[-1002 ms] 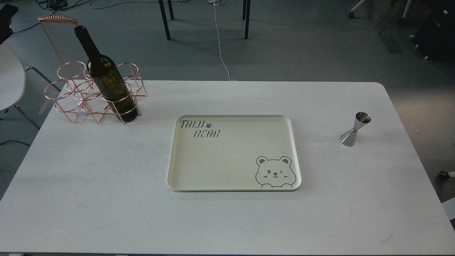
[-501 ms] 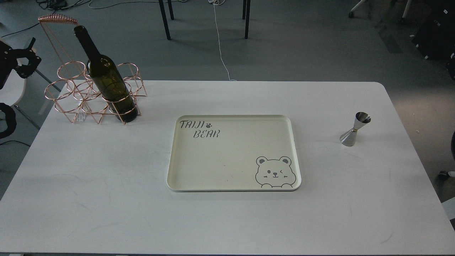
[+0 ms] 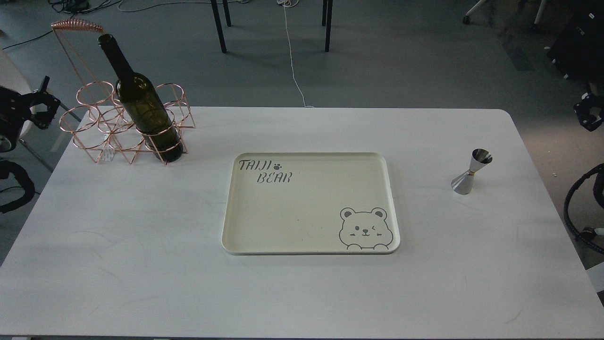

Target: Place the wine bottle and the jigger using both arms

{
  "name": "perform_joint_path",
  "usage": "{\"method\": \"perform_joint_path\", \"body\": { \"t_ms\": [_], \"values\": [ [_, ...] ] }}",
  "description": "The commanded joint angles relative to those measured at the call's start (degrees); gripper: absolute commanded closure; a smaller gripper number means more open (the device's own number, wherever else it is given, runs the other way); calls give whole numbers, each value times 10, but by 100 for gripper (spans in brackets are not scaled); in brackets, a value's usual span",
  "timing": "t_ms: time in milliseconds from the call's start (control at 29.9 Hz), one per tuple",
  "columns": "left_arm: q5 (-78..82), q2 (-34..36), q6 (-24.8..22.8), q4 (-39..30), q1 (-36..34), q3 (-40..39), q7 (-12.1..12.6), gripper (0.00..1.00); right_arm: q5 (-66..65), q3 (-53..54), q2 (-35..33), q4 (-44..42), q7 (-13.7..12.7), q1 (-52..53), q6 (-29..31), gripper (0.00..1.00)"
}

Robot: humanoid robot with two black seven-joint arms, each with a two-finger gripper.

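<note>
The wine bottle (image 3: 141,105) is dark olive-green. It stands tilted in the front right ring of a copper wire rack (image 3: 96,123) at the table's far left. The jigger (image 3: 471,173) is small and silver and stands upright on the table at the right. My left gripper (image 3: 46,103) has come in at the left edge, level with the rack and apart from it. Its fingers are spread and empty. My right gripper (image 3: 586,113) shows at the right edge, beyond the table and behind the jigger. It is dark and partly cut off.
A cream tray (image 3: 227,236) with a bear drawing lies empty at the middle of the white table (image 3: 141,264). The rack has a tall copper handle (image 3: 75,24). A black cable loop (image 3: 573,208) hangs off the right side. Chair legs stand on the floor behind.
Both arms have come into view. The left gripper moved right and down towards the rack. The right gripper appeared at the right edge. The bottle, jigger and tray have not moved.
</note>
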Motion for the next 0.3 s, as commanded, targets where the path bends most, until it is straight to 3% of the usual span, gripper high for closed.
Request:
{"method": "perform_joint_path", "body": {
  "t_ms": [0, 267],
  "values": [
    [6, 3, 1, 0, 4, 0, -1, 1, -1, 4, 3, 0, 1, -12, 7, 1],
    [6, 8, -1, -5, 3, -4, -2, 1, -3, 4, 3, 0, 1, -11, 33, 1]
  ]
}}
